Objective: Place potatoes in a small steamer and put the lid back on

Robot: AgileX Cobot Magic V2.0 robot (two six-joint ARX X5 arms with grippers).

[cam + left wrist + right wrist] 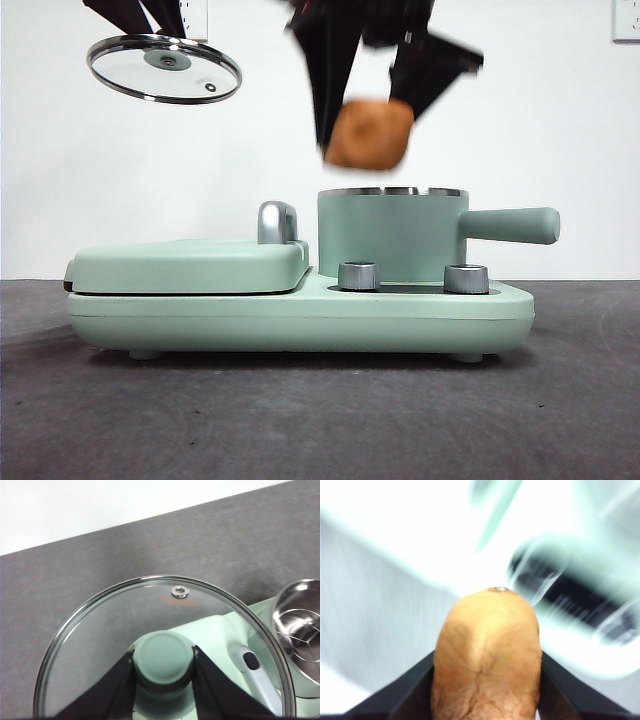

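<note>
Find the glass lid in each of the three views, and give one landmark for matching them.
Front view: lid at upper left, held in the air, tilted.
Left wrist view: lid fills the lower picture, left gripper shut on its knob.
Right wrist view: not in it.
Shared landmark: the green pot.

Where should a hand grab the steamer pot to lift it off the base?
By the straight side handle, coming in from that side: it sticks out level from the steamer wall, clear of the griddle. The wall is too wide to span.
</note>
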